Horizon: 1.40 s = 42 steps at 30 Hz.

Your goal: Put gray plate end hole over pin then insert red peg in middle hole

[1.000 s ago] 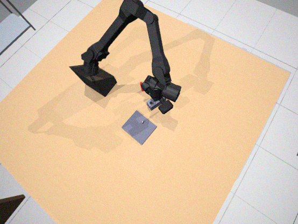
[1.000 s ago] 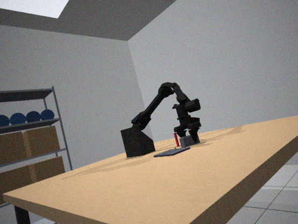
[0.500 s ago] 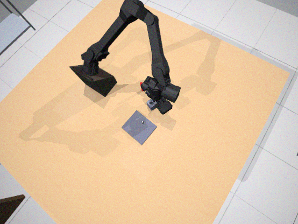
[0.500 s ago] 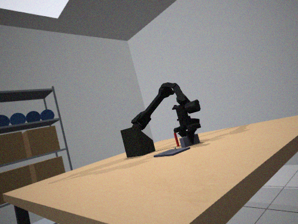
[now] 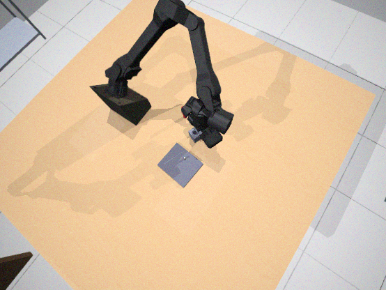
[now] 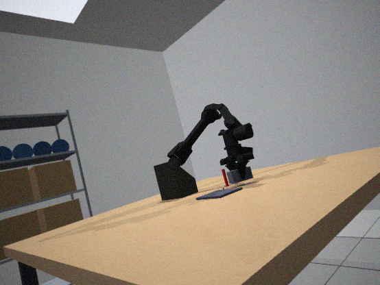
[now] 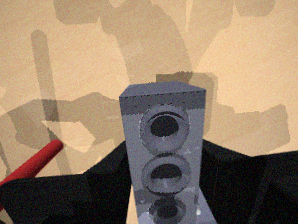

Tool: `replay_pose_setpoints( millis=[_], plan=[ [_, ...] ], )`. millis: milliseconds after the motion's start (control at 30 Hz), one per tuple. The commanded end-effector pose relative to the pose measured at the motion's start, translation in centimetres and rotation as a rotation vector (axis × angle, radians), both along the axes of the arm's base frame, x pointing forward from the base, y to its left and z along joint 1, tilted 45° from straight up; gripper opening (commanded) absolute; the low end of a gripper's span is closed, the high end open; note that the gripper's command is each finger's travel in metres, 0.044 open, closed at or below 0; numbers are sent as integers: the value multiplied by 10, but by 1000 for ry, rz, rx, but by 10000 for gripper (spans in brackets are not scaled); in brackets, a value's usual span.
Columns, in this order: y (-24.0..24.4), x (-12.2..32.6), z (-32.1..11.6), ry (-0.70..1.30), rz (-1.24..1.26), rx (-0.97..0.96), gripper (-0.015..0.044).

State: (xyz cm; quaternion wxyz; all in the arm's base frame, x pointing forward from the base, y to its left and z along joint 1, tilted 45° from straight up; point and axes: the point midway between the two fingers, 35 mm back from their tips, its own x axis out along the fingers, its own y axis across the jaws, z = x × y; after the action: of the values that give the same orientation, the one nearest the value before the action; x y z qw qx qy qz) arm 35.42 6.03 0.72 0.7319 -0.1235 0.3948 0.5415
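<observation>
The gray plate [image 5: 196,138] [image 6: 234,177] [image 7: 195,155] is a thick block with three holes in a row, facing up. My gripper [image 6: 243,177] [image 7: 157,138] is shut on it, one black finger at each long side. The plate appears to be a little above the table, beside the base. The base [image 5: 172,164] [image 6: 216,195] is a flat blue-gray square on the table, and its small pin [image 5: 184,158] [image 6: 223,188] stands bare. The red peg [image 6: 225,177] [image 7: 37,165] stands upright beside the gripper, mostly hidden by it in the top view.
The wooden table [image 5: 209,226] [image 6: 171,240] carries the arm's dark mount [image 5: 130,104] [image 6: 175,183], which stands to the left of the gripper in the top and exterior views. Shelves [image 6: 38,159] with boxes stand beyond the table. Arm shadows cross the table top.
</observation>
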Motion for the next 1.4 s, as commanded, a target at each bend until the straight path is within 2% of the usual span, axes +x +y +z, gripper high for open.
replay_pose_setpoints(
  millis=[0, 1033, 1367],
  plan=[
    [-12, 2, 12, -15, 1, -5, 0],
    [-82, -18, 78, -14, 2, -1, 0],
    [-89, -17, 66, -9, -3, -1, 0]
  ],
)
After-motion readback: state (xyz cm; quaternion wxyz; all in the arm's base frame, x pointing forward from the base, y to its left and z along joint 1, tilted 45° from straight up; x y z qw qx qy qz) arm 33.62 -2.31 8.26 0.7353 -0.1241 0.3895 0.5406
